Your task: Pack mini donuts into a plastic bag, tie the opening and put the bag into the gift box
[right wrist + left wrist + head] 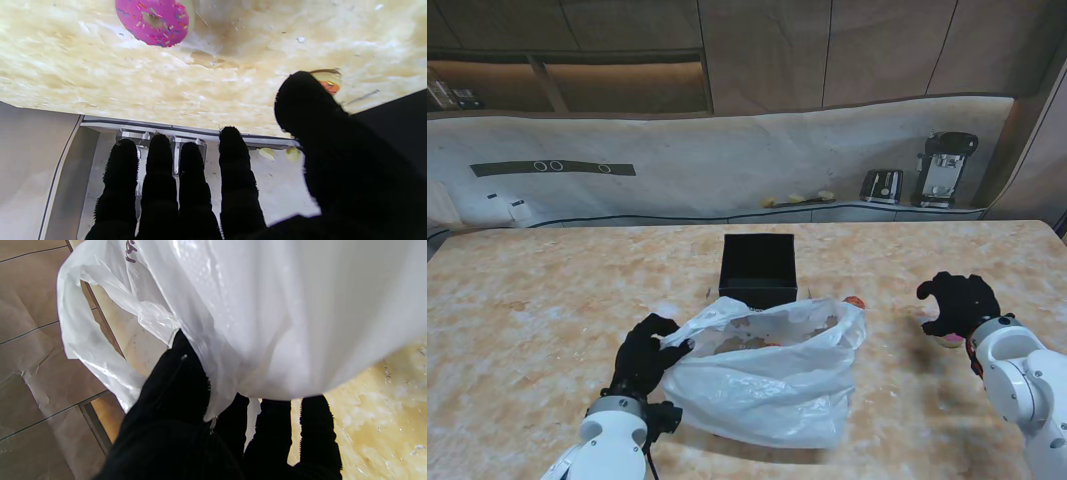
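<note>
Left hand [645,357]: part open, hooked over the left rim of the plastic bag [762,375]; judged best to hold that edge up so the mouth stays wide.
Plastic bag: lies mid-table, near side, long axis left to right, mouth facing the far gift box [759,268].
Gift box: open, just beyond the bag.
Right hand [957,303]: fingers spread, holding nothing, over the pink donut [152,20] at right; it should close gently around the donut's rim.

Marble table [527,330]; two black machines [945,168] on far counter [727,215].
</note>
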{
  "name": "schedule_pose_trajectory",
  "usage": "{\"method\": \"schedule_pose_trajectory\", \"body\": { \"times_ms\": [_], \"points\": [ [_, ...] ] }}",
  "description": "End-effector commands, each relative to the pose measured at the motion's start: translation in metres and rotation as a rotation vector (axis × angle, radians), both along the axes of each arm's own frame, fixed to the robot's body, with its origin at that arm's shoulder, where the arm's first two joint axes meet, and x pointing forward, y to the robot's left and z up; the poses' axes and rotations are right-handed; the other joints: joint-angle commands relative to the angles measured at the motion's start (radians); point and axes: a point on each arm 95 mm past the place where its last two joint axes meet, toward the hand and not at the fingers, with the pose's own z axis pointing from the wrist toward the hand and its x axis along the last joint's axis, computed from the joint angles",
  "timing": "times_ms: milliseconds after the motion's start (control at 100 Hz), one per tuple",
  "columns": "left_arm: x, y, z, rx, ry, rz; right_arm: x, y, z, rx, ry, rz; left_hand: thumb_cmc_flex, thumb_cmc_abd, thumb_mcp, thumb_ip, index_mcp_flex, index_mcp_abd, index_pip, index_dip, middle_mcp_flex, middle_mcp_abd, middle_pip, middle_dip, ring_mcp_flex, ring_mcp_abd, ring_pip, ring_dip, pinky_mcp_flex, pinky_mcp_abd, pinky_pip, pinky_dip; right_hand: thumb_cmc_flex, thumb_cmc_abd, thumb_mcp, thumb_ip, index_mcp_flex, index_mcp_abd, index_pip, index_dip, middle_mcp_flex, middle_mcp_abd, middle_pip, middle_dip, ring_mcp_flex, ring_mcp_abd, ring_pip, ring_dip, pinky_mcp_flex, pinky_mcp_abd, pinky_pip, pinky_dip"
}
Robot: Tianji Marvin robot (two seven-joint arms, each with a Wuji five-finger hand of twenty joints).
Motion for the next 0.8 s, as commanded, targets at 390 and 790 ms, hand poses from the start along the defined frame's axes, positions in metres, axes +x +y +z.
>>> {"method": "schedule_pose_trajectory", "body": {
  "times_ms": [390,790],
  "points": [
    [-0.001,-0.001,0.002,0.003,0.012,-0.017,0.006,-0.015,-0.038,-0.043,0.135,-0.190,0.018,0.022,-0.024,0.027,-0.010,-0.004,0.050,0.009,-0.018,-0.024,0.025,-0.012,-0.012,-0.006,0.002,-0.012,-0.015,-0.028,-0.007,0.005,-0.007,0.035,-0.151,0.022,-0.115,-0.002,-0.084,-0.032,-0.080,0.017,-0.040,-0.089,-0.055,0.028,-0.088,-0.069,-0.044,0.060,-0.086,-0.067],
    [0.000,-0.001,0.003,0.018,0.014,-0.025,0.013,-0.018,-0.062,0.030,0.179,-0.310,0.019,0.024,-0.026,0.028,-0.010,-0.003,0.050,0.008,-0.020,-0.025,0.024,-0.013,-0.012,-0.006,0.001,-0.013,-0.016,-0.027,-0.010,0.003,-0.001,0.035,-0.168,0.034,-0.135,0.020,-0.063,-0.040,-0.064,0.039,-0.004,-0.082,-0.007,0.029,-0.105,-0.096,0.061,0.138,-0.042,-0.073]
  ]
}}
